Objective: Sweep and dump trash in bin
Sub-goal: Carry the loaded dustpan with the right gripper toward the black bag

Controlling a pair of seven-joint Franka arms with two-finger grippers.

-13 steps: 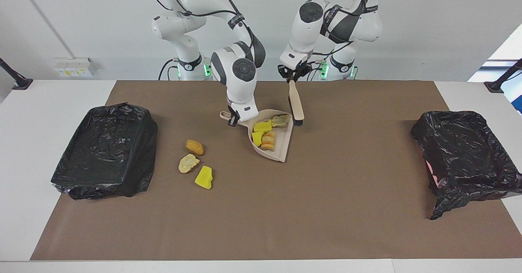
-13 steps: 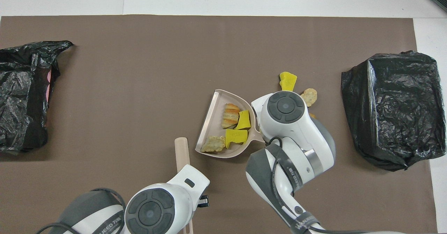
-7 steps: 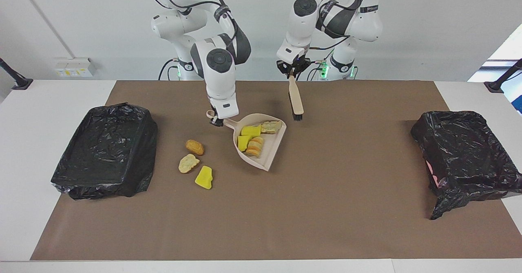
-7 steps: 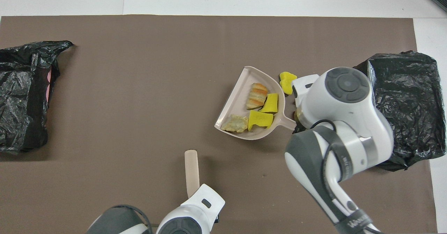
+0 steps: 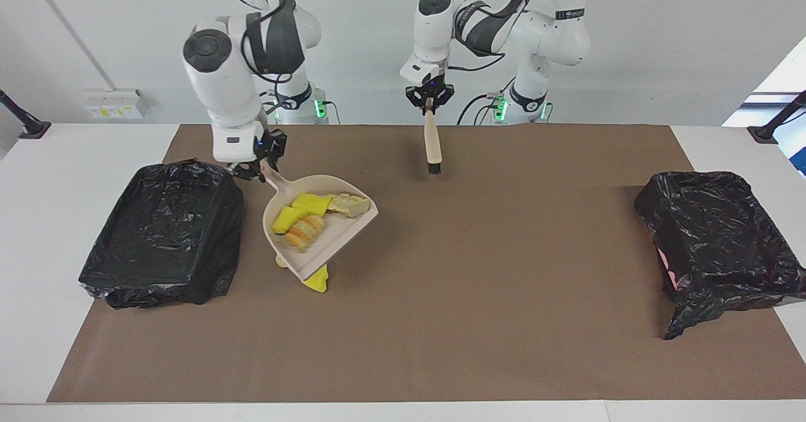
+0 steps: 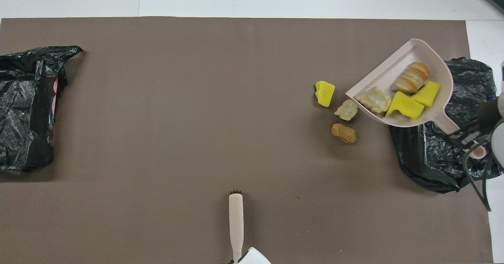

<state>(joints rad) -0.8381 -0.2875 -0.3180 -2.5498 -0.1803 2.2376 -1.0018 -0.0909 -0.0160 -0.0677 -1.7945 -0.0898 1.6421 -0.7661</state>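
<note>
Currently the dustpan (image 5: 318,223), loaded with four trash scraps (image 5: 308,214), is gripped at its handle by the closed right gripper (image 5: 255,169), just beside the bin (image 5: 160,236); its mouth points away from that bin. Three scraps (image 6: 340,112) lie beside the bin. The brush (image 5: 432,145) is held, waiting, in the closed left gripper (image 5: 429,102).

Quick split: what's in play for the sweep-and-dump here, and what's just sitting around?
In play:
- dustpan, held raised by the right gripper, carrying four scraps
- three loose scraps on the mat
- brush, held by the left gripper
- lined bin beside the dustpan

Lying about:
- second lined bin at the left arm's end
- brown mat
</note>
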